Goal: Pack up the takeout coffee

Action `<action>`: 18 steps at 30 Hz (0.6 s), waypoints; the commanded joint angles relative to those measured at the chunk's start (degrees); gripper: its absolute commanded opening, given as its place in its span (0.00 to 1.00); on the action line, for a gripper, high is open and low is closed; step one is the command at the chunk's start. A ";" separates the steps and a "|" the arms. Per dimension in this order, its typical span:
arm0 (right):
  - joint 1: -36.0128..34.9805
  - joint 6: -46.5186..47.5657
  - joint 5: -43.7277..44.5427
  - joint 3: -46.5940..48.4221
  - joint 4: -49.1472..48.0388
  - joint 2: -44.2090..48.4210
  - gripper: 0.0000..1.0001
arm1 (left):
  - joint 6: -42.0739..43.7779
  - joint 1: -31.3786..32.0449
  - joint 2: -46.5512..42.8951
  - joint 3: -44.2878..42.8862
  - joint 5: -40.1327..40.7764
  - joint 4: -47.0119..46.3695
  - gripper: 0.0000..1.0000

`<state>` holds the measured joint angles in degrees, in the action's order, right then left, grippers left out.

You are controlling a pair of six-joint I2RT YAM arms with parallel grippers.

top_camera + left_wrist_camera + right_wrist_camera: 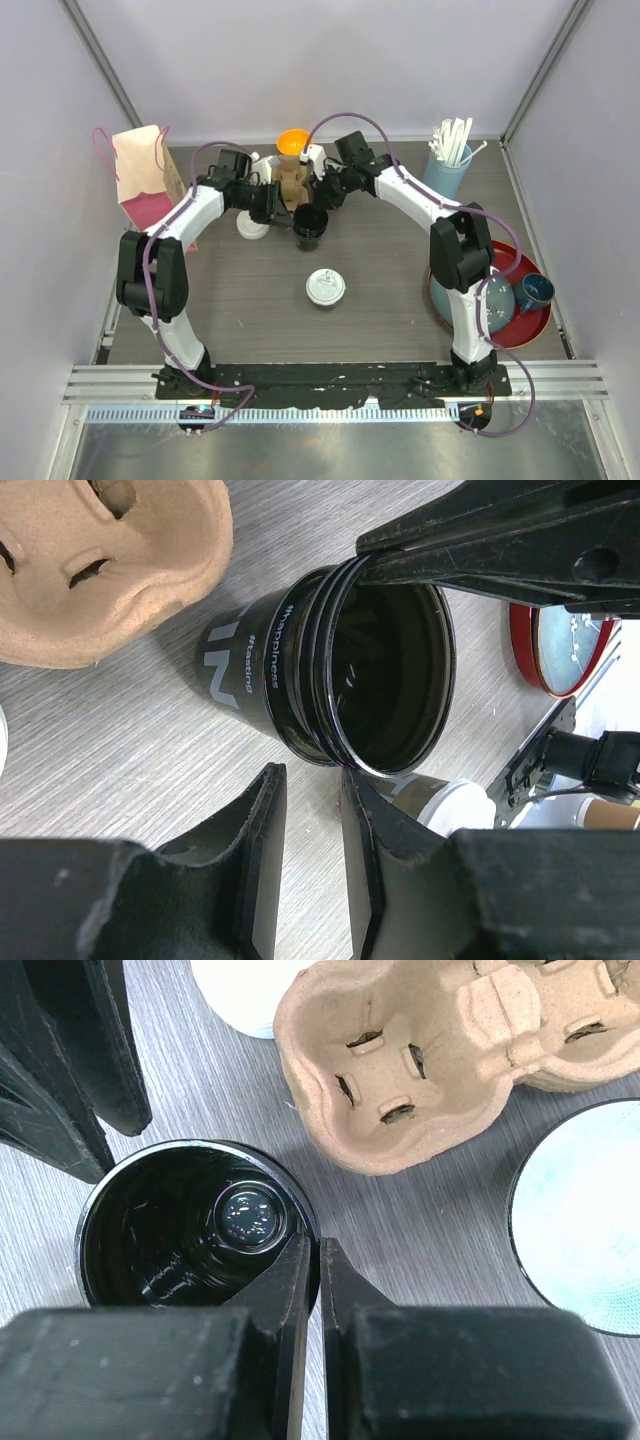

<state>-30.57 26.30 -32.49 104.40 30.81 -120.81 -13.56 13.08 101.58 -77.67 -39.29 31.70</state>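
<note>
I'm pinching the cup [150, 1240] by its open rim with the right tool [314, 1250], clenched on it, just beside the carrier [400, 1060]. The left tool [308, 780] is hanging released and empty, near the cup. I'm judging that the thin wall could buckle or slip, tipping the cup.
</note>
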 commanded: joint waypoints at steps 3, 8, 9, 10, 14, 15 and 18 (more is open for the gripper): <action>-0.37 -2.92 2.59 -1.04 -3.91 6.29 0.03 | 0.81 -0.25 -3.49 -1.52 0.26 -1.12 0.32; -2.21 -2.93 8.84 -2.88 -4.79 7.43 0.04 | 4.33 0.98 -6.39 -3.10 8.16 -1.12 0.43; -2.48 -3.19 8.93 -2.89 -4.79 7.52 0.04 | 4.86 1.24 -6.39 -4.23 9.13 -1.03 0.45; -2.48 -3.54 8.59 -2.80 -4.88 7.52 0.04 | 5.82 1.42 -6.48 -4.85 9.84 -1.03 0.45; -2.66 -4.94 9.64 -2.80 -5.14 7.79 0.04 | 8.90 2.91 -4.82 -7.49 11.33 0.28 0.48; -2.66 -5.30 9.64 -2.89 -5.23 7.87 0.03 | 9.25 3.18 -4.20 -7.93 11.86 0.55 0.48; -2.92 -5.65 9.82 -3.24 -5.50 7.96 0.03 | 9.87 4.76 -2.27 -9.43 13.17 1.25 0.45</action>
<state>-33.34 22.26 -23.86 101.27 27.81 -116.81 -6.70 15.86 97.86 -84.23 -28.95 32.08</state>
